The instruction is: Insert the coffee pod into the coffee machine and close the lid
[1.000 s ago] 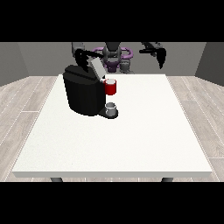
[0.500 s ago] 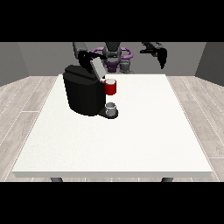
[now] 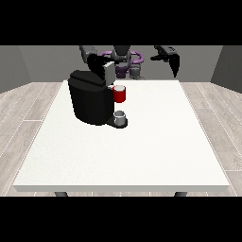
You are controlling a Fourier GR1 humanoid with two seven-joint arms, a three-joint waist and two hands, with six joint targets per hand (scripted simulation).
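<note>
Closing has begun: hand at the view's left (image 3: 98, 60) pushes the coffee machine (image 3: 90, 97) lid (image 3: 109, 73) rightward (still up); finger state unclear.

The coffee machine (image 3: 90, 101) stands on the bench (image 3: 142, 156) toward the view's left and rear, with the pod (image 3: 120, 94) at its right side above a cup (image 3: 120, 116), and the robot (image 3: 124, 59) behind the bench.
</note>
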